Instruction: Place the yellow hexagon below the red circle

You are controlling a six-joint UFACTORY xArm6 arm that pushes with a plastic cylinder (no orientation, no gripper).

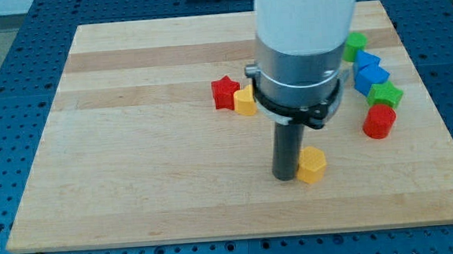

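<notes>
The yellow hexagon (311,165) lies on the wooden board (149,147) right of centre, toward the view's bottom. My tip (285,176) stands right against its left side, touching or nearly touching it. The red circle (379,121) is a red cylinder up and to the right of the hexagon, near the board's right edge. The arm's white and grey body hides the board behind it at the view's top centre.
A red star (224,92) and a second yellow block (245,102) touch each other left of the arm. Along the right edge, above the red circle, sit a green block (385,95), two blue blocks (371,76) (366,58) and another green block (355,45).
</notes>
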